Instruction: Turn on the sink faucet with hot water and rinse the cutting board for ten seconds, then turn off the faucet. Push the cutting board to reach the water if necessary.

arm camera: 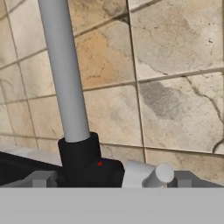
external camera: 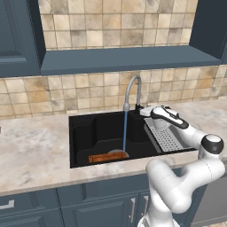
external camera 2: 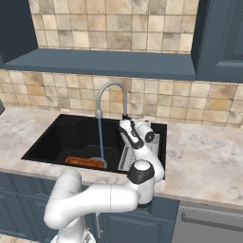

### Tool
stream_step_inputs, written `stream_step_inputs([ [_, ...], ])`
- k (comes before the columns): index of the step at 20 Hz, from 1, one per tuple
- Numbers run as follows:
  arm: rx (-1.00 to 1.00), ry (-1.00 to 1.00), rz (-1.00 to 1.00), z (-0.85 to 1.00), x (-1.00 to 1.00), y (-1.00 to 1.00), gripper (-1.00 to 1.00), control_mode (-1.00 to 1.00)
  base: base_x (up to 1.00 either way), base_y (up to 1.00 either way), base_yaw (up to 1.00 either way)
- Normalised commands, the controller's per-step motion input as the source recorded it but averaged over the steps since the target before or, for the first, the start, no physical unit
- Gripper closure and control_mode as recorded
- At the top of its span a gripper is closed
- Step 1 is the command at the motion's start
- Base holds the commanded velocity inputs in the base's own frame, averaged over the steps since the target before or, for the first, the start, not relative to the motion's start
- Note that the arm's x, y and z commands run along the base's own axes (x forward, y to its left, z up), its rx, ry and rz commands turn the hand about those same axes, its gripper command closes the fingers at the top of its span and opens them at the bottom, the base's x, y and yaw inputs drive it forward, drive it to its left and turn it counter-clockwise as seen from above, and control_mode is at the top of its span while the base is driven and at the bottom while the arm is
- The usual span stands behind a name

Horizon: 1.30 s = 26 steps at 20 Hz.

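Observation:
The sink faucet (external camera: 134,84) (external camera 2: 112,86) arches over the black sink (external camera: 84,133) (external camera 2: 57,137). From its spout the water (external camera: 124,131) (external camera 2: 101,140) falls as a thin blue stream. It lands on the right end of the cutting board (external camera: 104,158) (external camera 2: 84,162), which lies flat on the basin floor near the front wall. My gripper (external camera: 142,110) (external camera 2: 125,123) (arm camera: 113,178) is at the faucet's dark base (arm camera: 81,159). It is open, with the base and the grey side lever (arm camera: 148,174) between its fingertips (arm camera: 41,178).
A grey perforated drainer tray (external camera: 167,138) (external camera 2: 124,159) sits at the right of the basin, under my forearm. The tiled wall (arm camera: 175,87) stands close behind the faucet. Marble counter (external camera: 31,146) (external camera 2: 204,156) runs on both sides.

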Motion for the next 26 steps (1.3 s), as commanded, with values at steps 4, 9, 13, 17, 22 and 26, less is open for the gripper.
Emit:
stream_step_inputs([
  [4,0.0,0.0,0.0,0.0,0.0,0.22,-1.0,-1.0,0.0,0.0,0.0],
  [9,0.0,0.0,-0.01,0.0,0.0,0.24,-1.0,-1.0,0.0,0.0,0.0],
  [13,0.0,0.0,-0.01,0.01,0.0,0.24,-1.0,-1.0,0.0,0.0,0.0],
  [17,0.0,0.0,-0.01,0.03,0.0,0.24,-1.0,-1.0,0.0,0.0,0.0],
  [22,0.0,0.0,-0.04,0.05,-0.03,0.35,-1.0,-1.0,0.0,0.0,0.0],
  [26,-0.01,0.0,-0.05,0.08,-0.1,0.37,-1.0,-1.0,0.0,0.0,0.0],
])
